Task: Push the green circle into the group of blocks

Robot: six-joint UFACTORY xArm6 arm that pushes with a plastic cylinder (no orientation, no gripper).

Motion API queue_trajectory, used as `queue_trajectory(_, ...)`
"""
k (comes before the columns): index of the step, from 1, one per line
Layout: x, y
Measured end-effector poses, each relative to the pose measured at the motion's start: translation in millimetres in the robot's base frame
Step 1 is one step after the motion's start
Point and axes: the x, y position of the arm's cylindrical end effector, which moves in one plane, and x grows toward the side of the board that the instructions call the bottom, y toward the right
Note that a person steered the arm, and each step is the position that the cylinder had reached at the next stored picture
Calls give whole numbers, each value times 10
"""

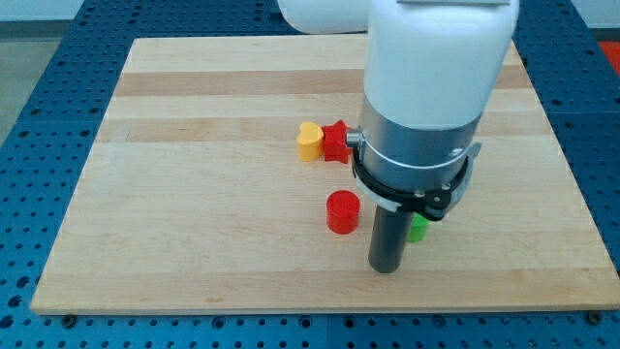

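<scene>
My tip [386,269] rests on the wooden board [194,194] near the view's bottom, right of centre. A green block [418,229] peeks out just right of the rod, mostly hidden behind it; its shape is hard to make out. A red cylinder [342,211] stands just left of the rod. Further up, a yellow heart-shaped block [309,141] touches a red star-shaped block [336,142], which is partly hidden by the arm.
The arm's large white and grey body [426,97] covers the board's upper right middle and may hide other blocks. A blue perforated table [39,116] surrounds the board.
</scene>
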Motion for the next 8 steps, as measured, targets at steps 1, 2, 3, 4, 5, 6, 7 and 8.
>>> queue_trajectory(1,5,54)
queue_trajectory(2,5,154)
queue_trajectory(3,5,183)
queue_trajectory(4,5,183)
queue_trajectory(5,-66,183)
queue_trajectory(6,-251,183)
queue_trajectory(7,-414,187)
queue_trajectory(8,-442,256)
